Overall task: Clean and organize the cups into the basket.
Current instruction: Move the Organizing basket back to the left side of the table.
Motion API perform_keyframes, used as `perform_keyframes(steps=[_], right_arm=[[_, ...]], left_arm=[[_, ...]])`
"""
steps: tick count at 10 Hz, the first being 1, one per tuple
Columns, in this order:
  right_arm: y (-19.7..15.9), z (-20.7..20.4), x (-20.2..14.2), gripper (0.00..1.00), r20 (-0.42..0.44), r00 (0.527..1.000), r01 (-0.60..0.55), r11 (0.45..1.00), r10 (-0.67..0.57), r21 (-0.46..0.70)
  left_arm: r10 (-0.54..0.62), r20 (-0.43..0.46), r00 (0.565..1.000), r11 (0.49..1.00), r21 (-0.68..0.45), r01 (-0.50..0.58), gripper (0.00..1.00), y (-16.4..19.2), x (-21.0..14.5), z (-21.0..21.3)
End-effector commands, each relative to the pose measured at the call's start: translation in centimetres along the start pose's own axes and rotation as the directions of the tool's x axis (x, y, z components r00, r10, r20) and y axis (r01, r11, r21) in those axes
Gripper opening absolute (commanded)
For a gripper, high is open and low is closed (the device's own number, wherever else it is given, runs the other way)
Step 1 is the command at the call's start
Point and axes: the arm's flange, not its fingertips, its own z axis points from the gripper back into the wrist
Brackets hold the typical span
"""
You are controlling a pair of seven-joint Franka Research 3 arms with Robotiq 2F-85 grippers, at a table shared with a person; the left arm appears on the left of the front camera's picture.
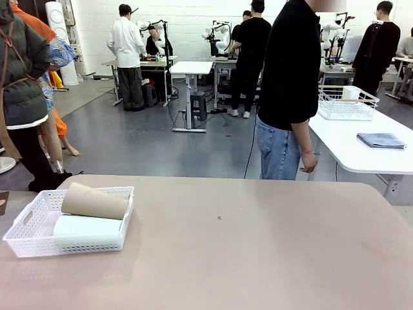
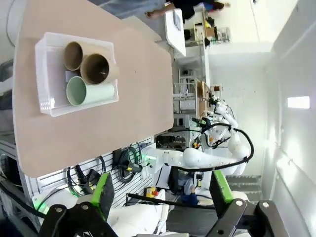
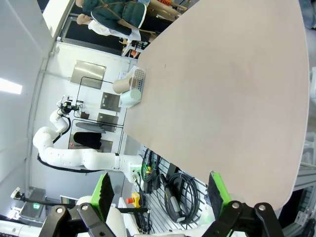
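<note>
Front view: the basket is sitting at the left side of the table, toward the far edge, with a tan cup lying across its rim on top of the mint cup; a person is standing at the far edge, hands hanging empty
Left wrist view: the left gripper is hovering high above the table with its fingers spread wide and nothing between them; three cups are showing in the basket, a tan cup and a second tan cup side by side, the mint cup touching them, all lying with mouths facing one end
Right wrist view: the right gripper is hanging well apart from the load, fingers wide and empty; the basket with a tan cup and the mint cup is sitting at the far corner
Step in hand: the cups are looking already gathered, so the job is likely settling the raised tan one down flat
Doing it well: nudging it gently from the side, keeping the light basket from sliding
</note>
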Motion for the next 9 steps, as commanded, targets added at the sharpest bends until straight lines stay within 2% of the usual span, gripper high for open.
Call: perform_keyframes(steps=[1,3,5,6,9], right_arm=[[0.1,-0.1,0.1,1.0,-0.002,1.0,-0.002,1.0,0.002,-0.001],[0.1,-0.1,0.1,1.0,-0.002,1.0,-0.002,1.0,0.002,-0.001],[0.1,-0.1,0.1,1.0,-0.002,1.0,-0.002,1.0,0.002,-0.001],[0.1,-0.1,0.1,1.0,-0.002,1.0,-0.002,1.0,0.002,-0.001],[0.1,-0.1,0.1,1.0,-0.002,1.0,-0.002,1.0,0.002,-0.001]], left_arm=[[0.128,0.02,0.992,0.99,-0.055,-0.127,1.0,3.0,1.9,0.6],[0.225,0.025,0.974,0.973,-0.063,-0.223,1.0,6.3,2.9,0.8],[0.204,0.035,0.978,0.976,-0.089,-0.2,1.0,6.4,2.8,1.2],[0.21,0.004,0.978,0.977,-0.039,-0.21,1.0,6.9,1.6,-2.0],[0.21,0.004,0.978,0.977,-0.039,-0.21,1.0,6.9,1.6,-2.0]])
